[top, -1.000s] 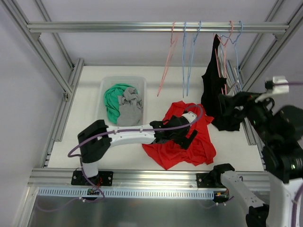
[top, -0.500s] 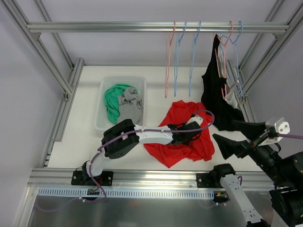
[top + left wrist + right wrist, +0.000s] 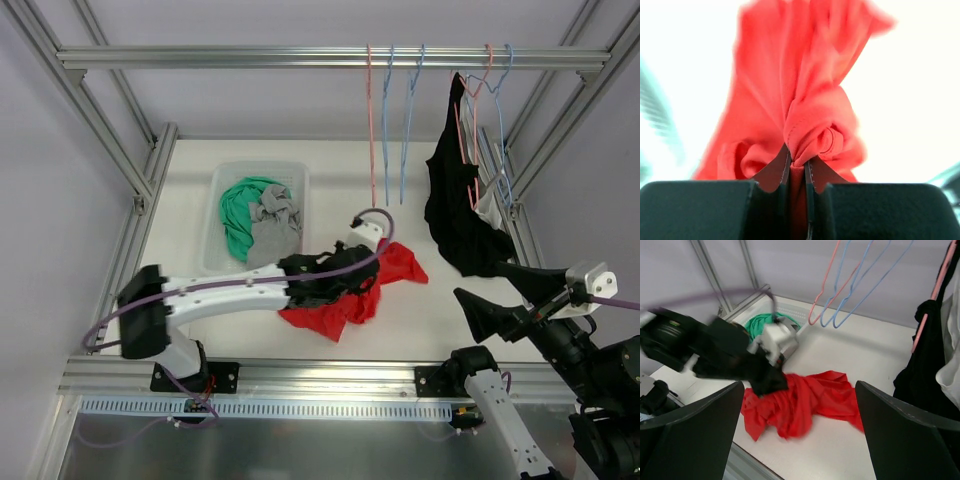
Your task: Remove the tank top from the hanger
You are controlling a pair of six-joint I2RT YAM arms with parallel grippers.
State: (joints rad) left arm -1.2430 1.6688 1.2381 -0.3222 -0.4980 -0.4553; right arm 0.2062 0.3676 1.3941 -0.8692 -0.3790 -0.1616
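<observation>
Near right, we see the right gripper [image 3: 799,387] hanging above the table [image 3: 190,240], jaws spread wide and holding nothing. Just beyond, mid-table, the left gripper [image 3: 797,165] is pinched tight on a bunched fold of the red tank top [image 3: 398,266]. It lies off any hanger, its long axis running near-left to far-right. Farther left sits a bin [image 3: 222,175] of green and grey clothes. Bare hangers [image 3: 371,130] and a black garment [image 3: 455,200] hang from the far rail [image 3: 250,58].
</observation>
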